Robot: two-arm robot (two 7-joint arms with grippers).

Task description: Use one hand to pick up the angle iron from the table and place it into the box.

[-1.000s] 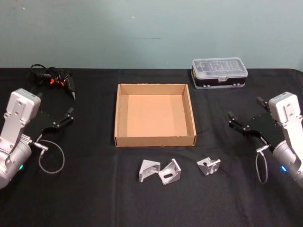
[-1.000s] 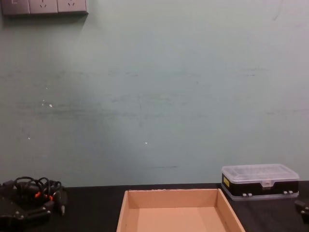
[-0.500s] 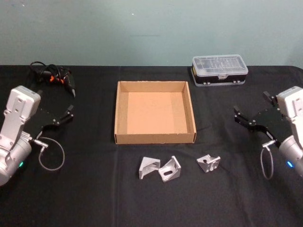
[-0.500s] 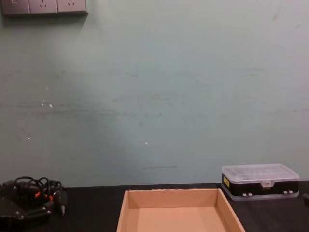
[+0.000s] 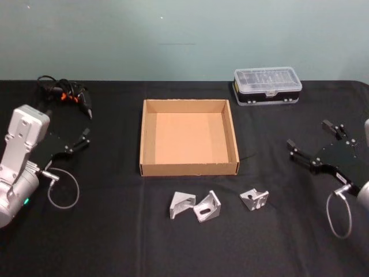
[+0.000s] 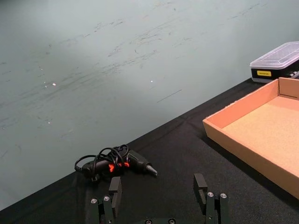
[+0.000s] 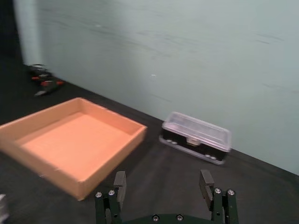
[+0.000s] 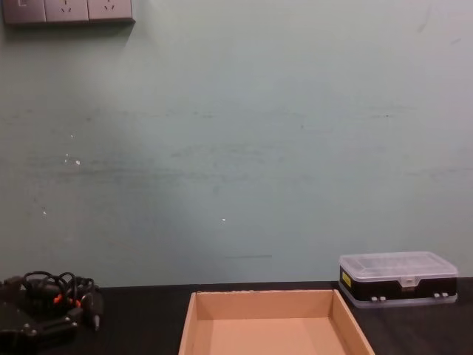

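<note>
Three silver angle irons lie on the black table (image 5: 115, 242) in front of the box: two touching each other (image 5: 182, 205) (image 5: 208, 208) and one apart to their right (image 5: 253, 199). The tan cardboard box (image 5: 188, 169) stands open and empty at the centre, also in the chest view (image 8: 266, 294). My left gripper (image 5: 68, 131) (image 6: 157, 186) hovers open at the far left, well away from the box (image 6: 247, 156). My right gripper (image 5: 309, 134) (image 7: 162, 179) is open at the far right, level with the box's front wall (image 7: 107, 172). Neither holds anything.
A clear-lidded plastic case (image 5: 267, 86) (image 8: 397, 277) (image 7: 196, 137) sits at the back right. A black corded tool with orange marks (image 5: 66, 95) (image 6: 119, 163) (image 8: 48, 299) lies at the back left. A teal wall rises behind the table.
My right gripper has drawn back to the right and toward the table's front, away from the box, staying open. The left arm has barely moved.
</note>
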